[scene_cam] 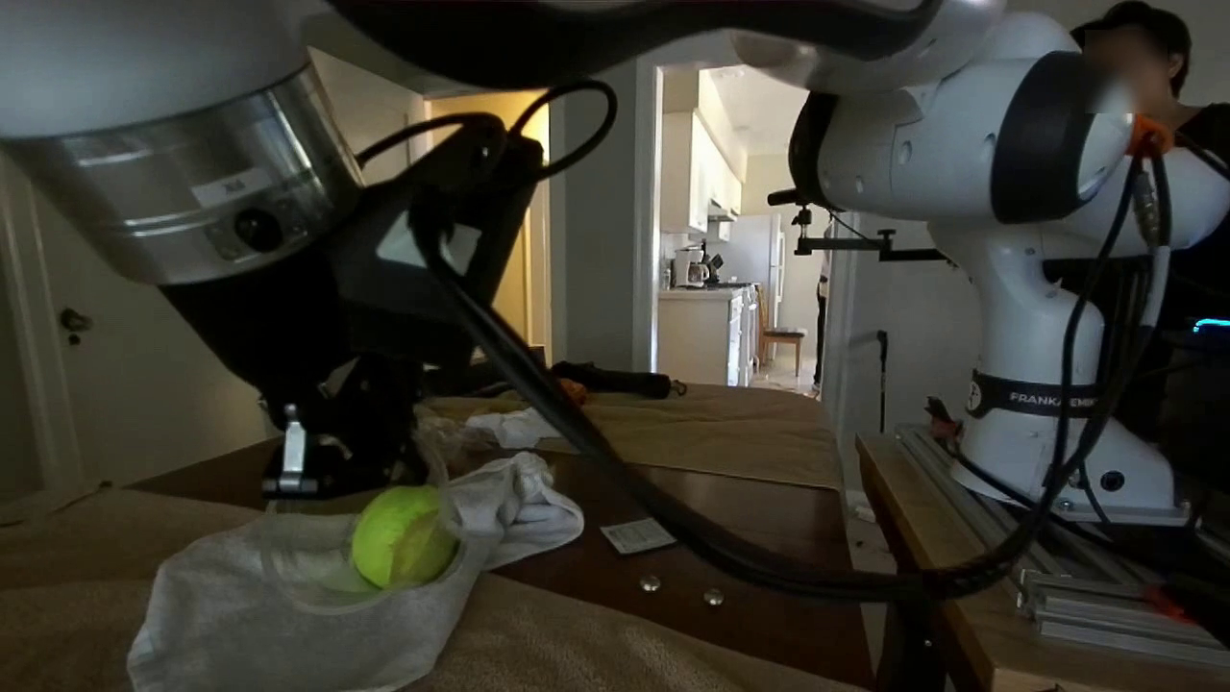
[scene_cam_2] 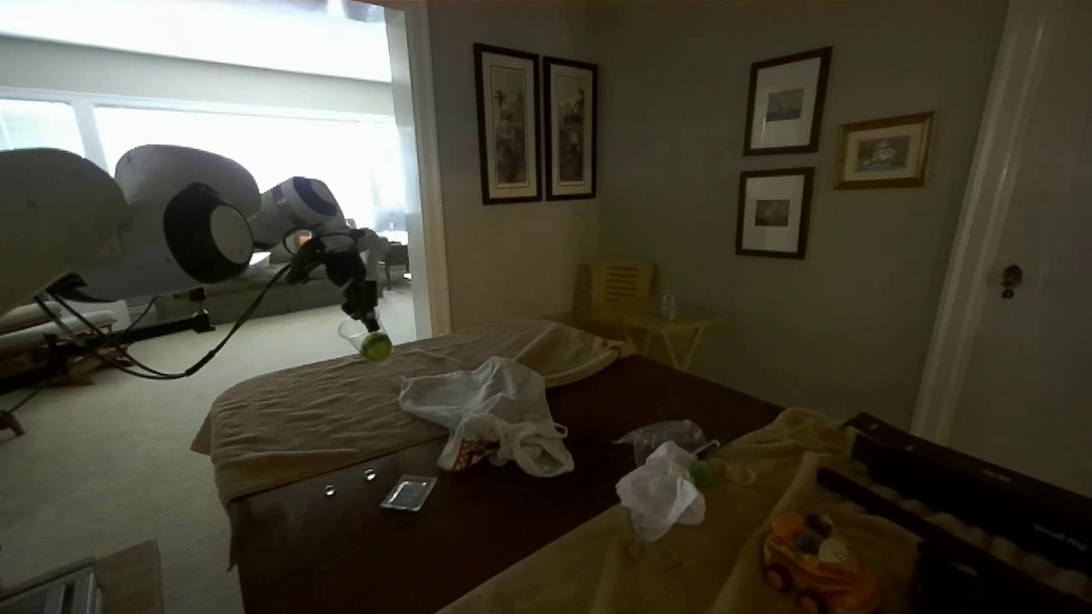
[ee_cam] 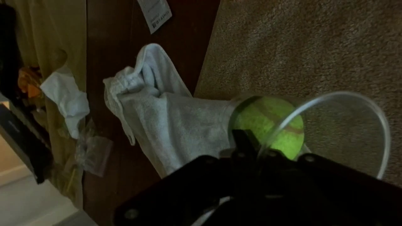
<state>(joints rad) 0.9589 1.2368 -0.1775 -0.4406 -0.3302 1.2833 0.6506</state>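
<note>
The gripper (scene_cam_2: pixel 372 324) held a clear cup (scene_cam_2: pixel 351 331) by its thin wall, the fingers pressed together with only that plastic between them, and a green ball (ee_cam: pixel 271 121) lay inside the tilted cup. In an exterior view the cup hung by the left edge of the table (scene_cam_2: pixel 333 550), with pale carpet (scene_cam_2: pixel 153 426) showing beyond. The left towel (scene_cam_2: pixel 299 422) covered that side and drooped over the edge. Right of the cup and apart from it lay a white cloth (scene_cam_2: pixel 499 392), with a stretch of towel showing between them. A band of dark wood ran past the cloth, bearing a packet (scene_cam_2: pixel 409 493) and two shiny discs (scene_cam_2: pixel 369 475) toward the near left. The right towel (scene_cam_2: pixel 614 571) bounded this band, with a white wad (scene_cam_2: pixel 664 495) at its border and an orange toy (scene_cam_2: pixel 819 567) farther right. In an exterior view a black cable (scene_cam: pixel 826 581) sagged in a long loop between wrist and arm base, and the bench (scene_cam: pixel 913 500) stood just beside the table, a narrow gap between their edges. A person (scene_cam: pixel 1148 62) was at the right, beyond the arm. Framed pictures (scene_cam_2: pixel 542 128) hung on the far wall, a yellow stand (scene_cam_2: pixel 670 324) filled the far corner, and bright windows (scene_cam_2: pixel 247 145) showed through the doorway at left.
</note>
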